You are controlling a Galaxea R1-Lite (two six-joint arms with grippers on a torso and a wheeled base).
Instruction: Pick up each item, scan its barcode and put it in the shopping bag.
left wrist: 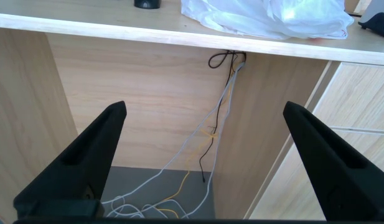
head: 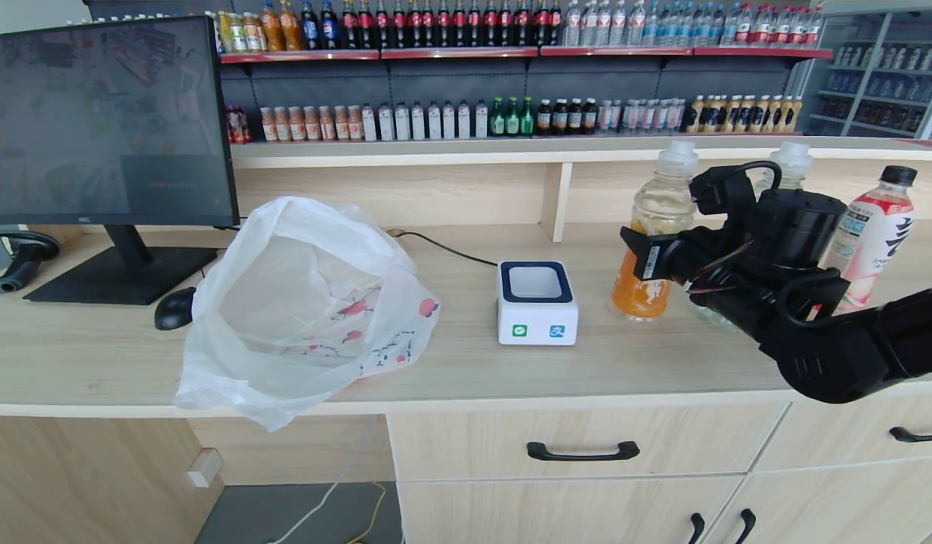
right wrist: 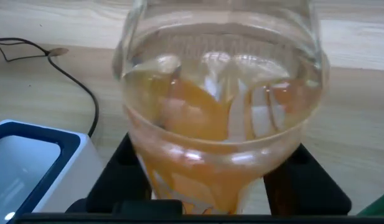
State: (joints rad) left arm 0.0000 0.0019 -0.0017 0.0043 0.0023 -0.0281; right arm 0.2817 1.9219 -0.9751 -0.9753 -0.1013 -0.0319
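An orange juice bottle [head: 657, 227] with a pale cap stands upright on the wooden counter [head: 466, 363], right of the white scanner box [head: 536, 302]. My right gripper [head: 651, 261] is open with a finger on either side of the bottle's lower body [right wrist: 220, 124]; the bottle rests on the counter. A pink-labelled bottle [head: 870, 234] and a clear bottle [head: 791, 162] stand behind my right arm. The white shopping bag [head: 307, 302] lies open to the left of the scanner. My left gripper [left wrist: 205, 107] hangs open and empty below the counter edge.
A monitor [head: 106, 121], a black mouse [head: 174, 308] and a handheld scanner [head: 20, 261] occupy the counter's left end. A black cable [head: 443, 245] runs behind the scanner box. Loose cables [left wrist: 210, 155] hang under the counter. Drawers with black handles [head: 583, 451] sit below.
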